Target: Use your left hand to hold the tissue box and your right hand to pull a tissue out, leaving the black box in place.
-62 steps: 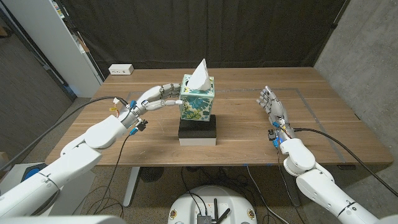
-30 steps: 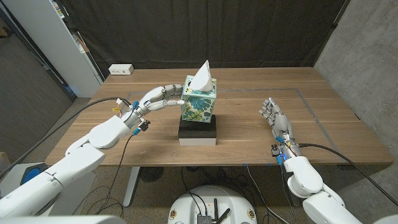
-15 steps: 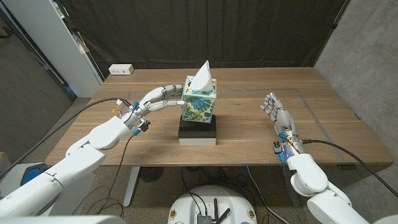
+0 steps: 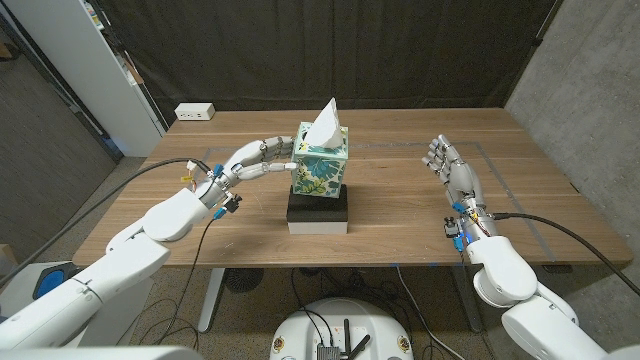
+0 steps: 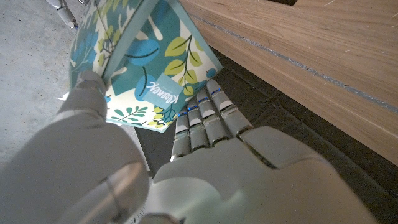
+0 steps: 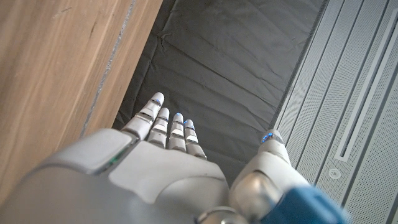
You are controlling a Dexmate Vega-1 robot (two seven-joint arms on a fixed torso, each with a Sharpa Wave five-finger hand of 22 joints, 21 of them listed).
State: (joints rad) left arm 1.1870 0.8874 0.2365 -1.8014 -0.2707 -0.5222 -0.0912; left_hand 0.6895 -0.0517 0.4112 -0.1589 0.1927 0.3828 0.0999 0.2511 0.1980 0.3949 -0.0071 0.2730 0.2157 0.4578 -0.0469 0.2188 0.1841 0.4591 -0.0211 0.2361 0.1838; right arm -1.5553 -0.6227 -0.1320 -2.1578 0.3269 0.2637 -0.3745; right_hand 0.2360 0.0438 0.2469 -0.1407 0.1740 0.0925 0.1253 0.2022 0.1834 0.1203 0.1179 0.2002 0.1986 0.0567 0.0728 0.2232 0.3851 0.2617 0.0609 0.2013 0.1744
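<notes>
Teal leaf-print tissue box [image 4: 319, 167] gripped by left robot hand [image 4: 262, 155], right robot hand [image 4: 450, 167] released

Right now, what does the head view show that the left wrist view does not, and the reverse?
Head view alone: the black box under the tissue box, the white tissue standing out of its top, the right hand raised with nothing in it, well off to the side, and a white power strip at the table's far edge.

Left wrist view alone: the printed Kleenex label on the box, close up.

Both: the left hand, its fingers against the leaf-patterned tissue box, plus the wooden table.
</notes>
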